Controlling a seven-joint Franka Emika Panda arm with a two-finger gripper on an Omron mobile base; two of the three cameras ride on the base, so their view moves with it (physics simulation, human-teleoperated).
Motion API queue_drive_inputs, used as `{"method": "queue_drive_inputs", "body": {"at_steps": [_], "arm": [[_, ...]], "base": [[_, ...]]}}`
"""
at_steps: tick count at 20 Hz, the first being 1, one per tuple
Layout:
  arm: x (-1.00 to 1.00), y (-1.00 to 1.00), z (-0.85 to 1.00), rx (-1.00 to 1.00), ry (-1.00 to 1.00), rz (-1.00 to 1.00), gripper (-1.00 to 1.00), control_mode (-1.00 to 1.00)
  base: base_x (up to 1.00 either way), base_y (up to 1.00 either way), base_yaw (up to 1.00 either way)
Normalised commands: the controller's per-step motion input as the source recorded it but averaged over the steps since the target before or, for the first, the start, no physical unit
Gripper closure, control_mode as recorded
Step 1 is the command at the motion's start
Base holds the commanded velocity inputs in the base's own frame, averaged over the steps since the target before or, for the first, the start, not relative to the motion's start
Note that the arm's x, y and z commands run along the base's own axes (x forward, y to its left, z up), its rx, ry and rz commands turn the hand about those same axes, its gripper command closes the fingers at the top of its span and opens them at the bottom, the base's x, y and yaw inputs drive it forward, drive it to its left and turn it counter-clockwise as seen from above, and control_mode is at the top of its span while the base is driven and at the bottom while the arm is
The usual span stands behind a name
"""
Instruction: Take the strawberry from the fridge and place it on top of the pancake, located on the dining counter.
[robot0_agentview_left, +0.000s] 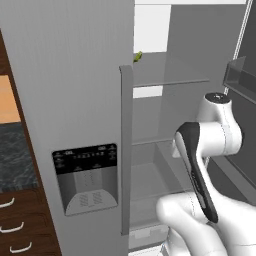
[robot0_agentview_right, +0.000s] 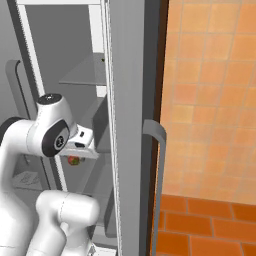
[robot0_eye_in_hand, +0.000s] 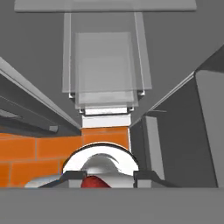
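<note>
No brand name or readable writing is to be made out; the black dispenser panel (robot0_agentview_left: 86, 177) at the lower left of the left base view carries only small pale marks too fine to be read. The fridge (robot0_agentview_left: 65, 90) is seen with its right compartment open, glass shelves (robot0_agentview_left: 167, 75) showing in the upper middle of that frame, and a small yellow-green item (robot0_agentview_left: 138, 57) is seen at the shelf's left edge.

In the hand view the strawberry (robot0_eye_in_hand: 95, 182) is seen at the bottom centre, lodged between the two dark fingertips (robot0_eye_in_hand: 73, 176) of the end effector (robot0_eye_in_hand: 107, 178), which is narrowed around it and appears to grip it. In the right base view the strawberry (robot0_agentview_right: 74, 160) shows as a red spot just below the white hand at centre left, in front of the fridge interior. Orange floor tiles (robot0_eye_in_hand: 39, 148) lie at the lower left of the hand view
</note>
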Motion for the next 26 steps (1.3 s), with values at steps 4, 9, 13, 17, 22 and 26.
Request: {"method": "queue_drive_inputs", "body": {"at_steps": [4, 9, 13, 17, 22, 26], "arm": [[-0.6, -0.23, -0.46, 0.0, 0.0, -0.07, 1.0, -1.0], [-0.06, -0.03, -0.05, 0.0, 0.0, -0.01, 1.0, -1.0], [0.0, 0.0, 0.0, 0.0, 0.0, 0.0, 1.0, -1.0], [-0.01, 0.01, 0.0, 0.0, 0.0, 0.0, 1.0, 1.0], [0.0, 0.0, 0.0, 0.0, 0.0, 0.0, 1.0, 1.0], [0.0, 0.0, 0.0, 0.0, 0.0, 0.0, 1.0, 1.0]], "base": [[0.0, 0.0, 0.0], [0.0, 0.0, 0.0], [0.0, 0.0, 0.0], [-0.07, 0.0, 0.01], [-0.55, 0.51, -0.04], [-0.36, 0.86, -0.2]]}}
